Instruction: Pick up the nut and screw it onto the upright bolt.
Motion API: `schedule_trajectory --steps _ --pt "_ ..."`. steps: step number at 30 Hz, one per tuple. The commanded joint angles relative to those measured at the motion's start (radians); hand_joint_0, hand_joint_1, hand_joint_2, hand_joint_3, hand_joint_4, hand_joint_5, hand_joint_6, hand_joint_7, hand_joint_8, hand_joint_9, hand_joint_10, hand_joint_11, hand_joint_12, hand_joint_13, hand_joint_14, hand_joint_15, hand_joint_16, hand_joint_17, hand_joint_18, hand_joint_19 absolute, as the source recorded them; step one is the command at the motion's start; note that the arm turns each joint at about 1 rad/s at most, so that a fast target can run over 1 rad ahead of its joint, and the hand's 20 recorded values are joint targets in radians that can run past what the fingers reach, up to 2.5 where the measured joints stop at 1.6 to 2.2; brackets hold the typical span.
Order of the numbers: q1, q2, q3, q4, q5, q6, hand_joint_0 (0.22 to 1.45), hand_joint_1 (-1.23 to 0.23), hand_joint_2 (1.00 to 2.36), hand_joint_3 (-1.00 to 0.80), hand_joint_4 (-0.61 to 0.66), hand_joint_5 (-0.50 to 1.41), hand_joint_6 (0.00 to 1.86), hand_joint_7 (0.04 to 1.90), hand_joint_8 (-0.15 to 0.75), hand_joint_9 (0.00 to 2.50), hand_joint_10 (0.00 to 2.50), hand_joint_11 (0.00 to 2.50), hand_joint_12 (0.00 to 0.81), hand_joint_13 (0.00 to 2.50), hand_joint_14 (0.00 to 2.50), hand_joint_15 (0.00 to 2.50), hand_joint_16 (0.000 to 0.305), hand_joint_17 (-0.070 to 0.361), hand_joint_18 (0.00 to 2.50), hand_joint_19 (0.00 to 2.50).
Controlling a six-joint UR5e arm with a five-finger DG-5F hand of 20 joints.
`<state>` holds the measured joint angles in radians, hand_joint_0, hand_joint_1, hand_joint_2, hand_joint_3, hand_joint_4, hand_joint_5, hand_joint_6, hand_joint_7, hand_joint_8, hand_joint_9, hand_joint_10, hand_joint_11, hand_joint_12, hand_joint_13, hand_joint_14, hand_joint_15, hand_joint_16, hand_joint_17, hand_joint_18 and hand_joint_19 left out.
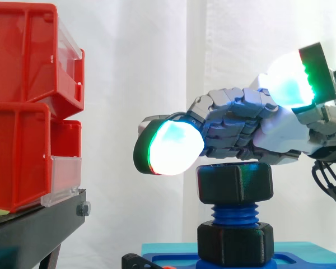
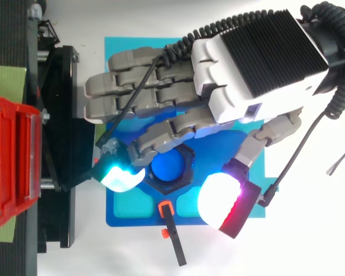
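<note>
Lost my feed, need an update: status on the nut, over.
Hand open, directly over nut. Nut on upright bolt, threads bare beneath it. Red bins off to the side.

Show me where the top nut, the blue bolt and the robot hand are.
top nut (image 1: 235,183): side view, front face.
blue bolt (image 1: 235,213): side view, bare threads.
hand (image 2: 259,57): top view, ribbed black back.

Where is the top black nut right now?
In the side view the nut sits at the top of the upright blue bolt, low and right of centre, directly under the hand and to the right of the red bins.
</note>
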<state>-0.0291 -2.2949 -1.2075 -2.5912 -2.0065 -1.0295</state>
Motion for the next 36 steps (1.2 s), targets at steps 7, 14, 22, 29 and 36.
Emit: schedule_trajectory --steps 7,14,22,29,36 --pt "-0.003 0.0 -0.01 0.026 0.003 0.017 0.44 -0.05 1.0 -0.5 0.09 -0.21 0.5 0.64 0.162 0.07 0.0 0.0 0.308 0.0 0.0 0.0 0.044 0.1 0.0 0.0" --pt "-0.005 0.0 -0.01 0.025 0.003 0.012 0.44 -0.06 1.0 -0.5 0.12 -0.19 0.5 0.72 0.175 0.11 0.0 0.0 0.308 0.0 0.0 0.0 0.042 0.095 0.0 0.0" --pt "-0.015 0.0 -0.01 0.025 -0.001 0.005 0.45 -0.16 1.0 -0.5 0.18 -0.13 0.5 0.88 0.186 0.29 0.0 0.0 0.207 0.05 0.0 0.0 0.02 0.046 0.0 0.0" --pt "-0.025 0.0 -0.01 0.029 -0.014 0.005 0.45 -0.21 1.0 -0.5 0.24 -0.09 0.5 0.98 0.215 0.47 0.0 0.0 0.178 0.21 0.0 0.0 0.015 0.033 0.0 0.0" --pt "-0.037 0.0 -0.01 0.037 -0.028 0.006 0.47 -0.24 1.0 -0.5 0.23 -0.02 0.5 1.14 0.222 0.67 0.0 0.0 0.151 0.36 0.0 0.0 0.011 0.025 0.09 0.0"
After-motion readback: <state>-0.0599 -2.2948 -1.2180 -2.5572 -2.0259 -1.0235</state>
